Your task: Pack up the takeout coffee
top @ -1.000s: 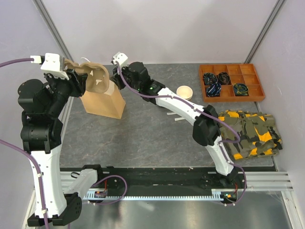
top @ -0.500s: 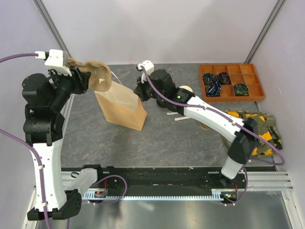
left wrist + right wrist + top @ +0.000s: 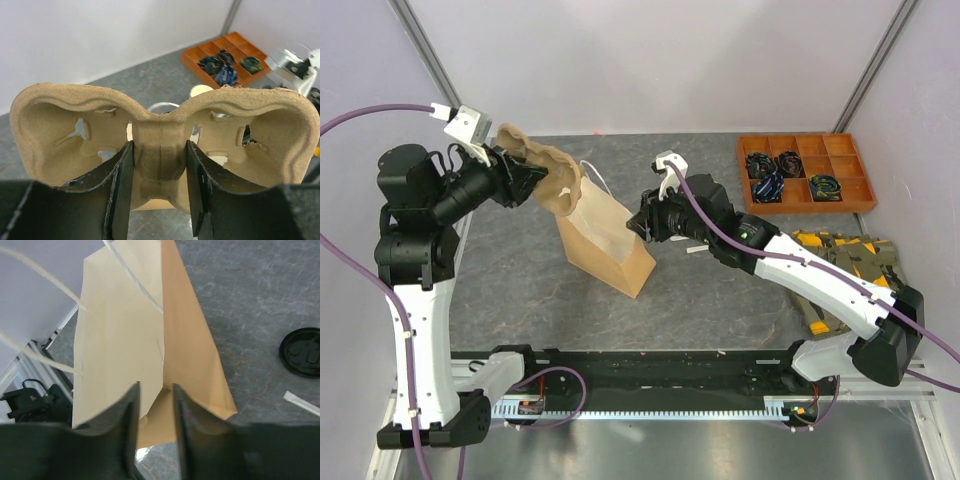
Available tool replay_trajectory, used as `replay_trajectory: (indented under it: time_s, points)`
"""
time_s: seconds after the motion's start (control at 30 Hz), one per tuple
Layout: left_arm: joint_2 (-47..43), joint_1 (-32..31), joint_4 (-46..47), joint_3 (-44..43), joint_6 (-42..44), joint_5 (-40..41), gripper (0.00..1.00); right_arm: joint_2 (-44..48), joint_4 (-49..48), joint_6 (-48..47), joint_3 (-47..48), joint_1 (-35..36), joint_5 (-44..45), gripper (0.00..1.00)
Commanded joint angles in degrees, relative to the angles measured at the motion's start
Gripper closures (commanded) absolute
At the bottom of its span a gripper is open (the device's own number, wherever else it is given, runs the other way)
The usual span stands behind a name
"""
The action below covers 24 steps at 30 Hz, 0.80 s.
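Lying clear of right jaws: lid [image 3: 302,352]

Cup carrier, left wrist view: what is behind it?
Above the carrier show a paper cup and an orange tray. The paper bag is mostly covered; only a strip shows below.

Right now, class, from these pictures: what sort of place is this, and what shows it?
Probably a robot test bench: a left arm and right arm bolted to a rail at a grey table, bare walls around, props like a paper bag and orange tray.
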State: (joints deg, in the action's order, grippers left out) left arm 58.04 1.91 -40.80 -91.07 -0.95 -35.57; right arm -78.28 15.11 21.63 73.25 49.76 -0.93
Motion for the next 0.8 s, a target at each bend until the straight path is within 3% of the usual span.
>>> replay_trajectory:
  time_s: [0.0, 0.03, 0.1, 0.2, 0.47, 0.67, 0.77]
  points:
    - [1.5, 0.3, -1.4, -3.0, -0.7, -9.2, 0.74, 0.8, -1.5, -0.3, 0.9, 0.2, -1.2, 0.48]
    - [2.0, 0.2, -1.7, -3.5, -0.8, -9.5, 0.74, 0.7, -1.5, -0.9, 1.5, 0.2, -0.5, 0.35]
    - [3.0, 0.3, -1.8, -4.5, -1.1, -10.5, 0.74, 0.2, -1.8, -3.2, 3.5, -0.1, 2.1, 0.25]
    - [4.3, 0.2, -0.7, -5.3, -2.5, -12.8, 0.74, -1.0, -2.9, -4.4, 6.4, -1.5, 1.1, 0.22]
    - [9.4, 0.1, 6.5, -6.7, -12.0, -19.8, 0.74, -7.2, -5.5, -6.0, 9.5, -3.4, -4.2, 0.26]
    - [10.9, -0.8, 14.1, -4.3, -18.6, -22.2, 0.74, -11.1, -7.5, -1.9, 9.2, -5.2, -13.3, 0.31]
    - [11.4, -3.1, 14.4, -2.3, -18.9, -22.4, 0.74, -12.2, -7.8, -1.2, 9.0, -5.4, -13.7, 0.42]
